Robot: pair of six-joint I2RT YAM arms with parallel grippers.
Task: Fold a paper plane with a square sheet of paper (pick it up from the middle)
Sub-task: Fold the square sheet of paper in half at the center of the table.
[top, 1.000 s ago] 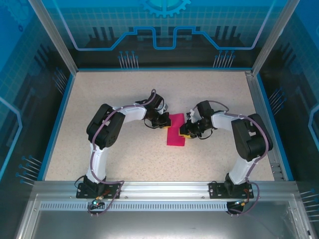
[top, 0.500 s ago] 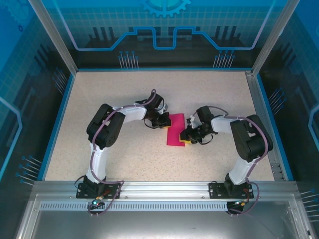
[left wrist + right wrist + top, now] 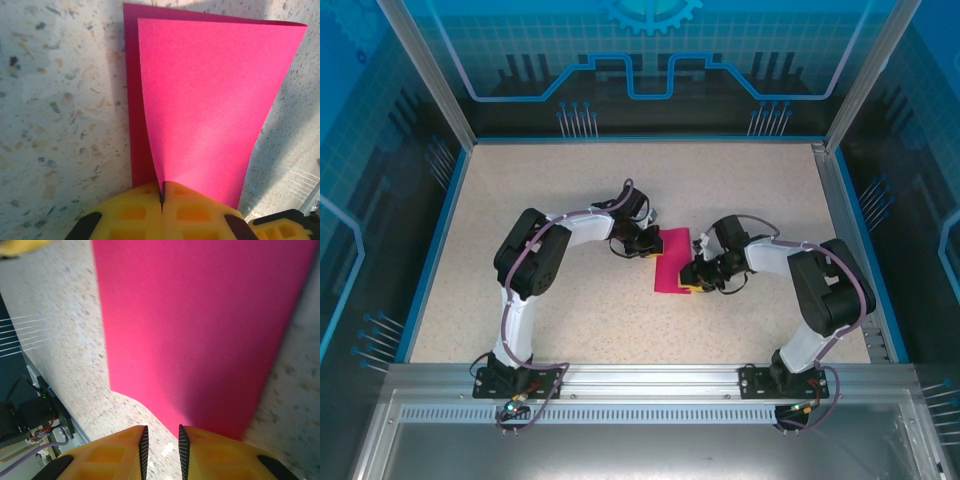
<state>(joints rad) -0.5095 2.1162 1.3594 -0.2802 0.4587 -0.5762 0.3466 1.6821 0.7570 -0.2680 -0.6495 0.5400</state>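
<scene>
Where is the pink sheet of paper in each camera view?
Top external: pink sheet lies in the middle of the picture, at the table's centre.
Left wrist: pink sheet spans the centre and upper right, two layers showing, narrowing toward the bottom.
Right wrist: pink sheet covers the upper centre and right.
Shared landmark: the speckled table under it.

Matt magenta paper (image 3: pixel 200 100) on speckled, grainy tabletop (image 3: pixel 50 125)

The paper's (image 3: pixel 200 100) near end is hidden behind the left hand (image 3: pixel 162 196). In the right wrist view the top edge cuts the paper off and its near corner blurs. From above, the right hand (image 3: pixel 690 282) covers part of its right edge.
</scene>
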